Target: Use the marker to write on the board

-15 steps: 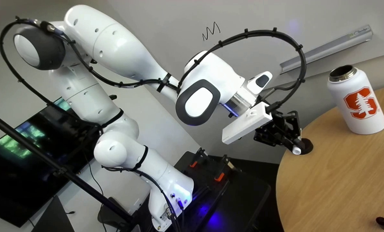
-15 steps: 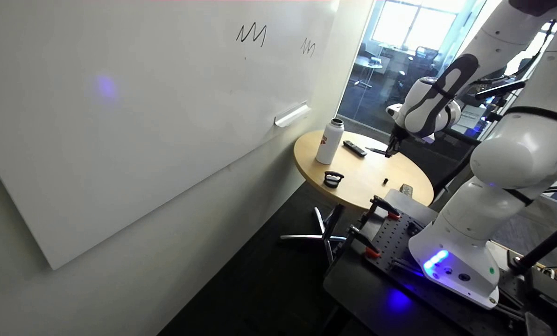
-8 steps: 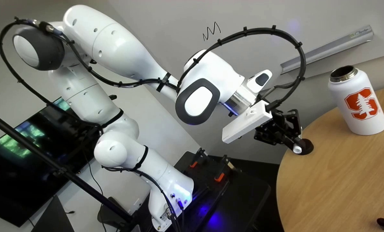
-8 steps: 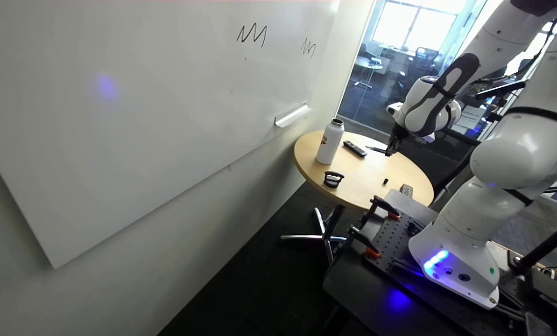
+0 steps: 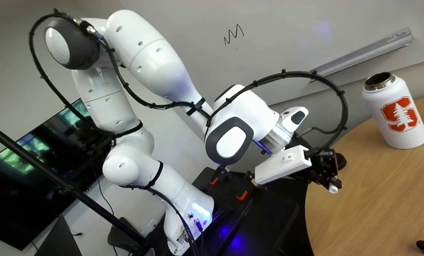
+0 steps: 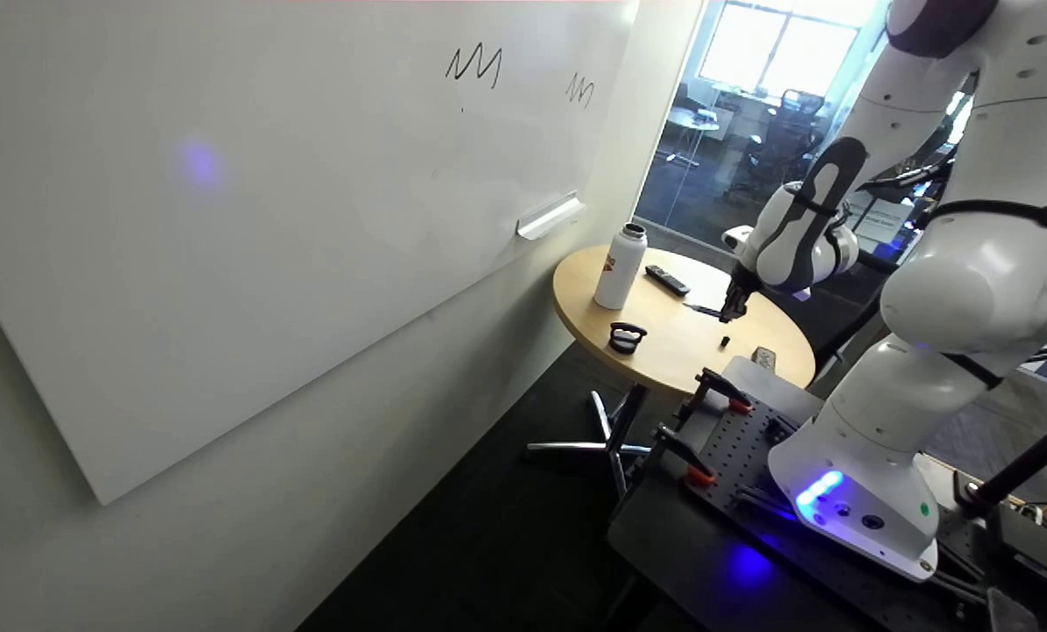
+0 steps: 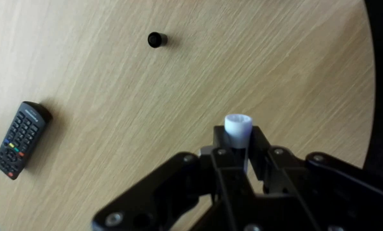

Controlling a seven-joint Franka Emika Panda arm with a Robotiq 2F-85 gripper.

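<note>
My gripper (image 7: 238, 138) is shut on the marker, whose white end (image 7: 238, 128) stands up between the fingertips in the wrist view. Most of its barrel is hidden by the fingers. In an exterior view the gripper (image 5: 329, 182) is over the round table's edge, with the marker's white end (image 5: 333, 188) showing below the fingers. In an exterior view the marker (image 6: 701, 309) sticks out from the gripper (image 6: 732, 314), its thin end toward the bottle and the board side. The board (image 6: 268, 263) (image 5: 275, 21) is a large white panel on the wall with black zigzag scribbles, apart from the marker; it also shows behind the arm.
On the round table (image 6: 681, 351) stand a white bottle (image 6: 621, 268), a black remote (image 7: 22, 138), a small black cap (image 7: 157, 39), a black lid-like piece (image 6: 626, 338) and a grey block (image 6: 763, 357). A white ledge (image 6: 549, 218) juts from the board's lower edge.
The arm has swung and my gripper with the marker has moved down in both exterior views, toward the small black cap. The grip on the marker and the table things look unchanged.
</note>
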